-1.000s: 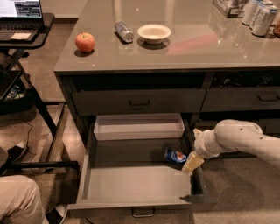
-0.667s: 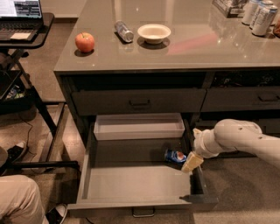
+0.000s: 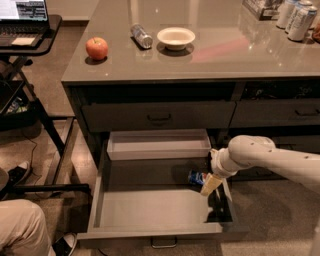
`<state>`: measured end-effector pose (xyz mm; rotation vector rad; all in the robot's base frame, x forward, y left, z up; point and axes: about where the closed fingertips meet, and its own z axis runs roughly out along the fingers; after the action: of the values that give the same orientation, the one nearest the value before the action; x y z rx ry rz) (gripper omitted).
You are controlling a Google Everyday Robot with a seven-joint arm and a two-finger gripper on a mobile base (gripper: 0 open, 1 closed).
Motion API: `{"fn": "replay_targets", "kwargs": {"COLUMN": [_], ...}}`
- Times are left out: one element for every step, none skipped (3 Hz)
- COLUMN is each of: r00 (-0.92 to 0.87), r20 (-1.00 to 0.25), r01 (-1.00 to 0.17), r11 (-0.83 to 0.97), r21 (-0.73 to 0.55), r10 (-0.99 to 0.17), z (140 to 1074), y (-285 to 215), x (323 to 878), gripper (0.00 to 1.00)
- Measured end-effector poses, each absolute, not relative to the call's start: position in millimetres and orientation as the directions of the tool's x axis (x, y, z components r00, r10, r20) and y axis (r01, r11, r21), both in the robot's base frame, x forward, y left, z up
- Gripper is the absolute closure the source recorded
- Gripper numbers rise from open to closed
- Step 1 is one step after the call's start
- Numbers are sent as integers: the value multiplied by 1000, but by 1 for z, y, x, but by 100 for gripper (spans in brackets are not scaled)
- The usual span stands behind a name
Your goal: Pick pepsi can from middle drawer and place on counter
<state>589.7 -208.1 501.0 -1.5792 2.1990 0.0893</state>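
Observation:
The middle drawer (image 3: 145, 210) is pulled wide open, dark grey with a flat floor and a small handle on its front. The pepsi can (image 3: 197, 177) lies on its side at the drawer's back right, blue with silver ends, partly hidden by the arm. My gripper (image 3: 210, 185) reaches down into the drawer from the right, right beside the can and over its right end. The grey-brown counter (image 3: 225, 55) stretches above the cabinetry.
A pale shallow tray (image 3: 158, 145) sits above the drawer's back. On the counter are an apple (image 3: 97, 48), a silvery can lying down (image 3: 141, 36), a white bowl (image 3: 175, 37) and tall white cans (image 3: 296, 15). A laptop desk (image 3: 30, 25) and a person's knee (image 3: 25, 230) are left.

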Motion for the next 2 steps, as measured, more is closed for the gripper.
{"fn": "replay_targets", "kwargs": {"r00": [-246, -247], "r20": [-376, -386], "r01": [-934, -942], "r11": [322, 313], "r21": [-155, -118], "r10": [-894, -889], "z": [461, 426], "y": [-206, -209], "x": [605, 615], "gripper": [0, 0]}}
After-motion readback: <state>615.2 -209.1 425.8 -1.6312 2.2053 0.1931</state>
